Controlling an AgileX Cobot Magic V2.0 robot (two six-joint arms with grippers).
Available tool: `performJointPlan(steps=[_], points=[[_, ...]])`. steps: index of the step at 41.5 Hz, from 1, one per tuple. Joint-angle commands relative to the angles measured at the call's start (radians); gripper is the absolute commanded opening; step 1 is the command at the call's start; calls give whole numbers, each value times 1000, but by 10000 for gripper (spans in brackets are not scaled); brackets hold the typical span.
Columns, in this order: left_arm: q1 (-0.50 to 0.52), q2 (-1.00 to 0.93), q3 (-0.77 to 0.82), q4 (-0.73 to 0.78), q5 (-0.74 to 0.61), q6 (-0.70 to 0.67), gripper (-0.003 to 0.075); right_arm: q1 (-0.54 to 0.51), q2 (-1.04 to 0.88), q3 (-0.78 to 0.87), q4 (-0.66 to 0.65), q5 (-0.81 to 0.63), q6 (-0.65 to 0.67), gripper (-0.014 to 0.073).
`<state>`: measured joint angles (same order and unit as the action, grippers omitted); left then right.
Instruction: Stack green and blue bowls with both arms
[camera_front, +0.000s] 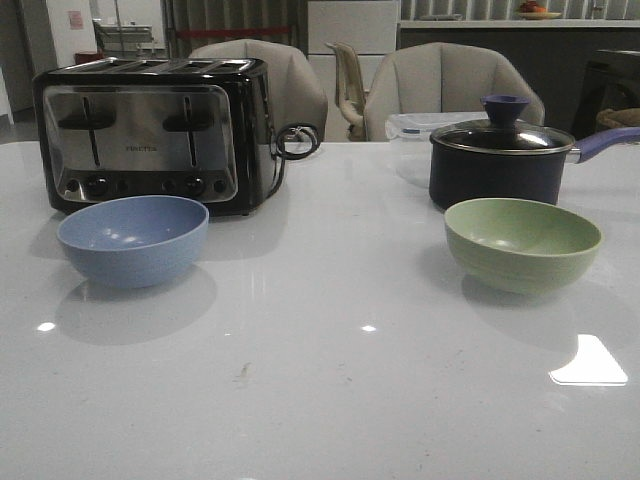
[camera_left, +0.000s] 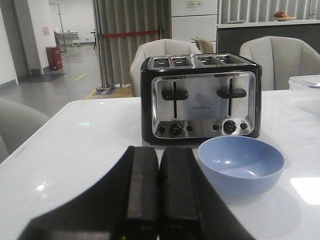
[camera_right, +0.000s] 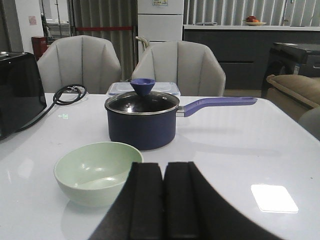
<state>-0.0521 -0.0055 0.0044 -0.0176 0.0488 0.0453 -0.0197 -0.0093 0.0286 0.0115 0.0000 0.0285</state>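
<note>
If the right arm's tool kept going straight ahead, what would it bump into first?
Probably the dark saucepan. The right tool is shut and points between the green bowl, which sits off to one side, and the pan behind it. It might clip the bowl's rim first; depth is hard to judge.

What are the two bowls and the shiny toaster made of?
The blue bowl and green bowl look like matte plastic or a similar molded material: plain, dull surfaces with only soft glints, though ceramic can't be ruled out. The toaster seems to have a polished metal front, since it reflects like a mirror, framed by glossy black casing, probably plastic.
</note>
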Motion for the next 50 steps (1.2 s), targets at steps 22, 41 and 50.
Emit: performJointPlan(steps=[22, 41, 50], points=[[-7, -16, 6, 2, -85, -7, 98, -8, -20, -5, -12, -96, -3, 36], [-7, -16, -47, -7, -234, -21, 99, -8, -20, -88, -12, -129, -3, 36], [-7, -11, -275, -50, -128, -23, 98, -8, 2, -319, -12, 41, -3, 36]])
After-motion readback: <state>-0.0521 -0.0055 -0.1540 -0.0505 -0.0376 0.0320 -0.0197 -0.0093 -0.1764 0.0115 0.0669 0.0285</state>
